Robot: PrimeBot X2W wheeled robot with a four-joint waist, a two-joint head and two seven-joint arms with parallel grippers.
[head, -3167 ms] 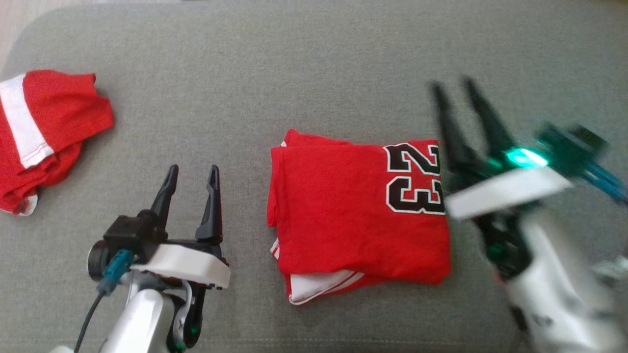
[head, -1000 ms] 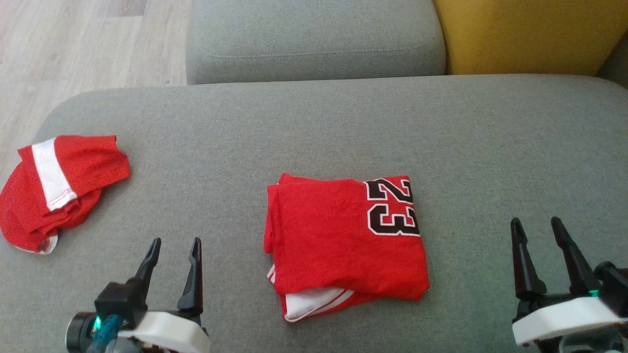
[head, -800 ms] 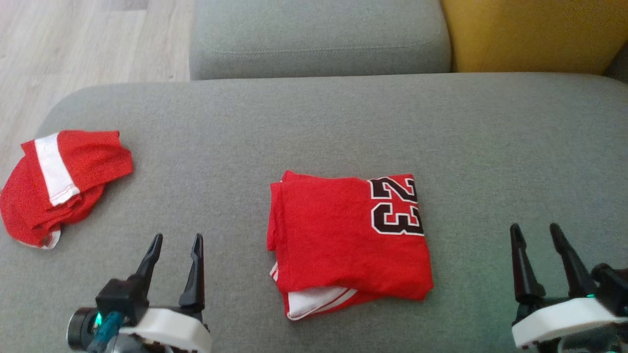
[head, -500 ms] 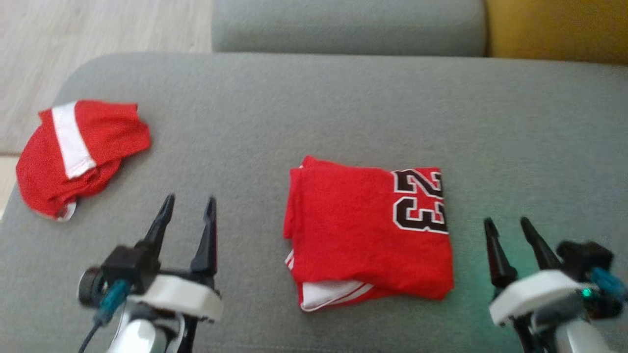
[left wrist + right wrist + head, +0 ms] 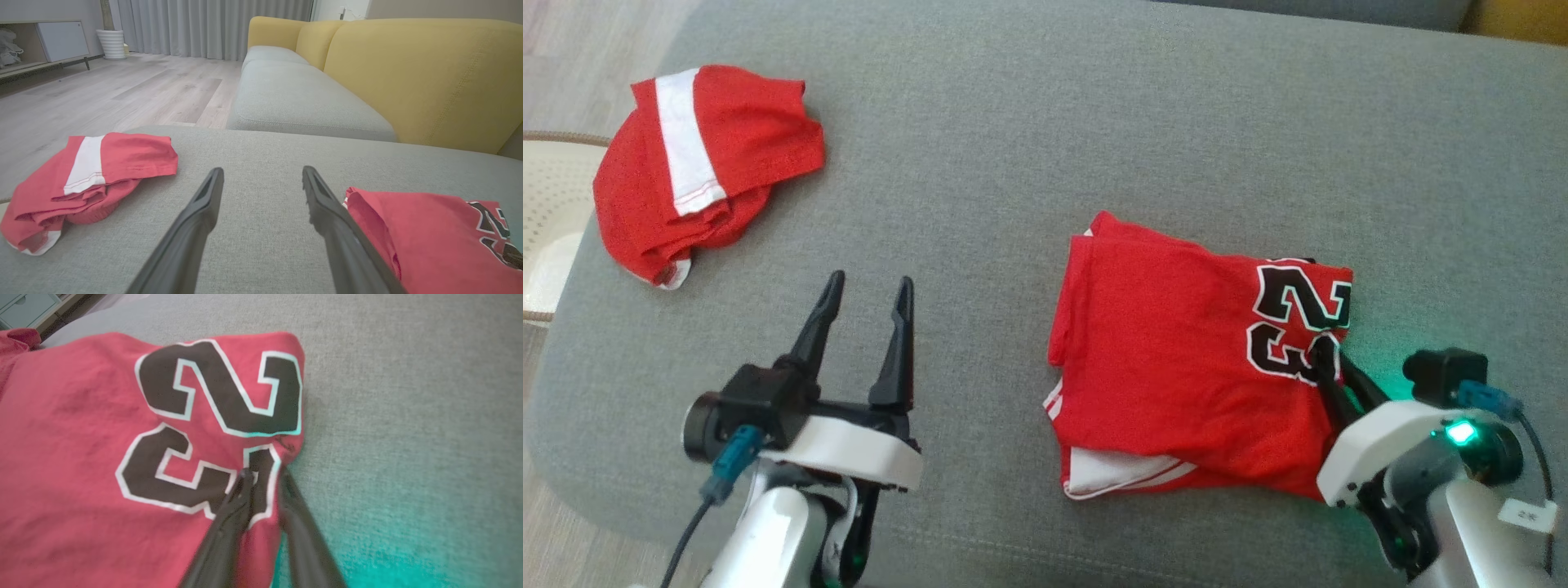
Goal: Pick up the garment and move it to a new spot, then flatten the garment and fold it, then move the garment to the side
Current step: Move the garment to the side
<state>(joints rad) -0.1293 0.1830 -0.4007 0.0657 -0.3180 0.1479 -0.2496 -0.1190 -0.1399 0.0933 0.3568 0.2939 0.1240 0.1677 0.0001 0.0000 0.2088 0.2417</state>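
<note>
jaws, head view: your left gripper (image 5: 870, 282) stands wide open and holds nothing, over bare cushion (image 5: 1013, 122) left of the jersey (image 5: 1176, 351). your right gripper (image 5: 1327, 355) has its fingers close together at the jersey's right edge, by the printed 23. the jersey lies folded in a rough square mid-cushion, with a white-striped layer peeking out at its near edge. count two red garments: this jersey and a crumpled garment (image 5: 711, 163) well apart at the far left, near one pale basket (image 5: 547, 163). count two grippers.

left wrist view: the open fingers frame bare cushion, with the crumpled garment on one side and the jersey on the other. they touch neither.

right wrist view: one finger lies on the cloth over the lower digit and the other sits just beside the edge, with cloth pinched between them.

expect the jersey to be light, soft and limp. lifted by this one edge, the layers will likely slip and the fold sag. take all layers in the pinch and keep it low.
</note>
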